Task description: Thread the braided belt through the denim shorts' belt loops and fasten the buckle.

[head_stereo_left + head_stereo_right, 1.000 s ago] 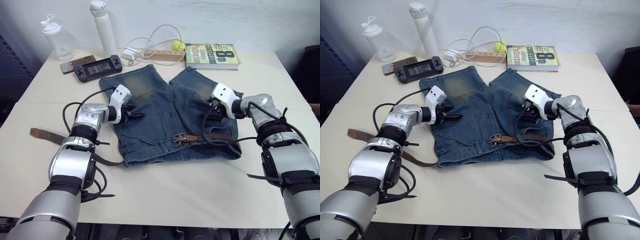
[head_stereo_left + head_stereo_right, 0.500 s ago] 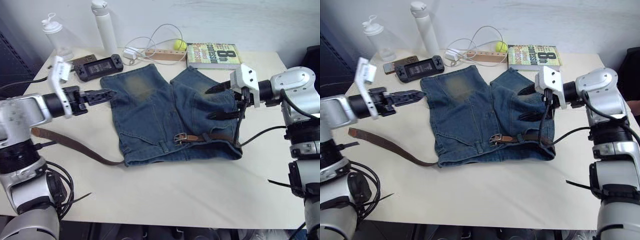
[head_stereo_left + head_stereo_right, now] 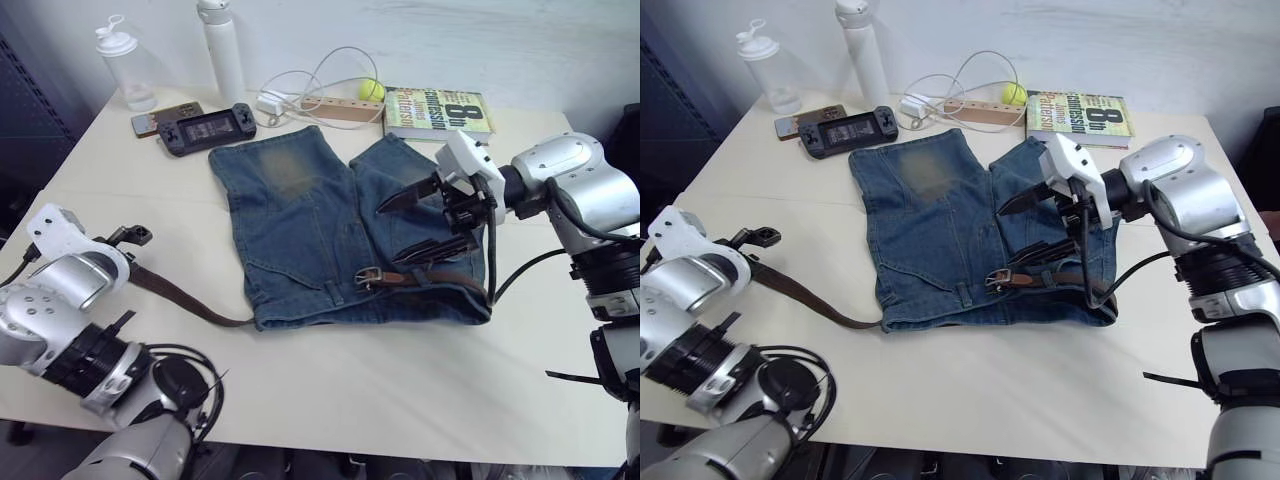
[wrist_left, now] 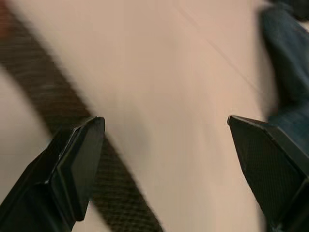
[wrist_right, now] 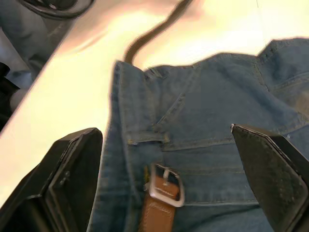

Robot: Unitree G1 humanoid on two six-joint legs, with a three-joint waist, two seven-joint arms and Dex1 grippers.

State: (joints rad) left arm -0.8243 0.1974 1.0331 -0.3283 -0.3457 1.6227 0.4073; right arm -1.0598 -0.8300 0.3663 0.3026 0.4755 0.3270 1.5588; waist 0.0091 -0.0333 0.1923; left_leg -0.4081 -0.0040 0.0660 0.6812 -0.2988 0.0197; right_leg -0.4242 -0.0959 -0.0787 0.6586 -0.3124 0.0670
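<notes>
The book (image 3: 437, 105) at the far side of the table (image 3: 380, 370) has a big "8" on its cover. The smaller words on it are too small to read.

The shorts (image 3: 330, 230) lie flat in the middle of the table, with the waistband on the near side. The belt (image 3: 190, 300) runs along the waistband. Its long dark end comes out at the left edge of the shorts and lies across the table toward the left arm. The buckle (image 3: 367, 276) sits on the waistband near the middle, with a tan strap piece going through it. In the right wrist view the buckle (image 5: 165, 185) is a silver square, and a belt loop (image 5: 147, 138) sits just beside it.

The right arm reaches in from the right side and bends at the elbow. The right gripper (image 3: 415, 222) points to the left over the right leg of the shorts. Its fingers (image 3: 400, 197) are spread wide and hold nothing. The lower finger is just above the belt near the buckle.

The left arm is bent back at the near left edge of the table. The left gripper (image 4: 166, 130) is above the dark end of the belt. Its fingers (image 4: 82, 154) are spread wide too, with nothing in them.

At the far side there are also a clear bottle (image 3: 122, 62), a white bottle (image 3: 222, 48), a game pad (image 3: 207, 126), a white cable (image 3: 310, 75) and a yellow ball (image 3: 372, 90).
</notes>
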